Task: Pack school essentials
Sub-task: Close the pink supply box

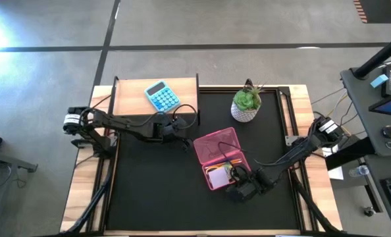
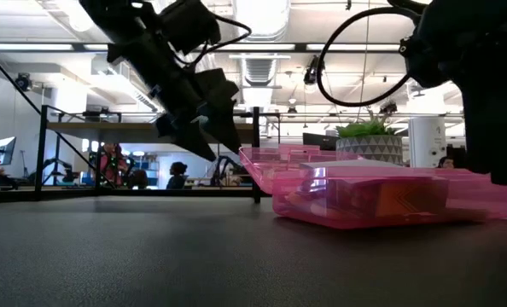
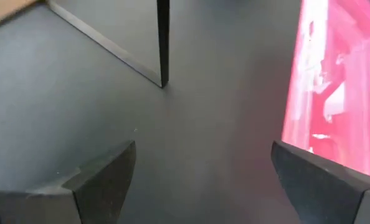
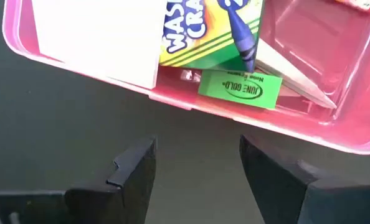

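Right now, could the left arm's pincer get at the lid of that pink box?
Probably yes. The left pincer hangs open beside the pink box's raised lid, with only bare black mat between them; the calculator sits off on the shelf.
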